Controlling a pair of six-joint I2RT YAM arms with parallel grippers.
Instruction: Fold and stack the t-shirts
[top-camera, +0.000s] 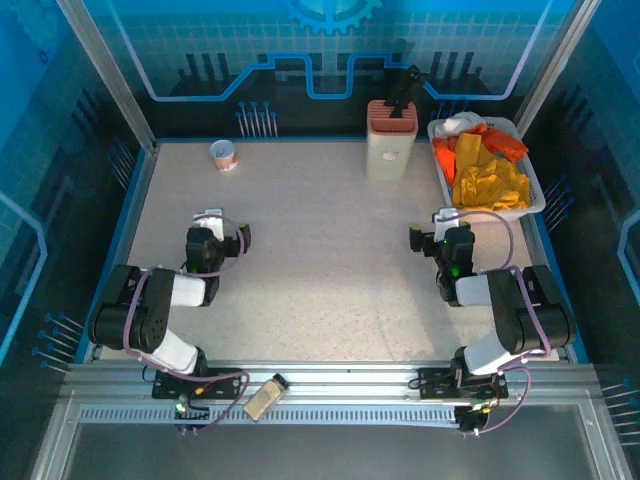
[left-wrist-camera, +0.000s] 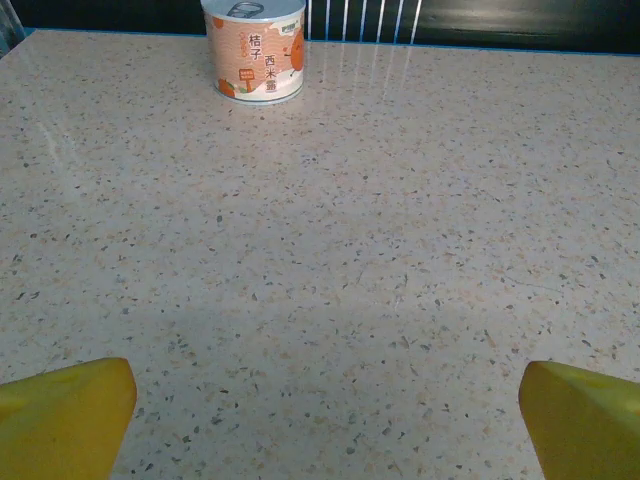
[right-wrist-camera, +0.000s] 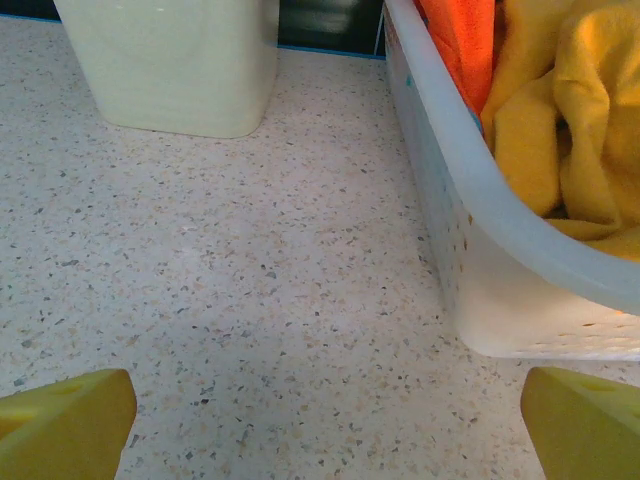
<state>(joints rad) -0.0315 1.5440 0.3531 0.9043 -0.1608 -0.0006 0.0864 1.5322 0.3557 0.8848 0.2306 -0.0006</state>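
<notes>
The t-shirts lie crumpled in a white basket (top-camera: 440, 170) at the back right of the table, a golden-yellow one (top-camera: 490, 185) in front and an orange-red one (top-camera: 497, 142) behind it. In the right wrist view the yellow shirt (right-wrist-camera: 580, 130) and the orange-red shirt (right-wrist-camera: 460, 40) bulge over the basket wall (right-wrist-camera: 500, 290). My right gripper (top-camera: 430, 226) stands open just left of the basket's near corner, its yellow fingertips (right-wrist-camera: 70, 420) wide apart over bare table. My left gripper (top-camera: 225, 225) rests open at the left side, nothing between its fingertips (left-wrist-camera: 70, 410).
A small printed can (top-camera: 224, 155) stands at the back left, straight ahead of the left gripper (left-wrist-camera: 325, 415) as the can (left-wrist-camera: 254, 50). A cream container (top-camera: 391, 140) holding dark tools stands beside the basket, also seen as a container (right-wrist-camera: 170, 65). A tan object (top-camera: 265, 397) lies on the front rail.
</notes>
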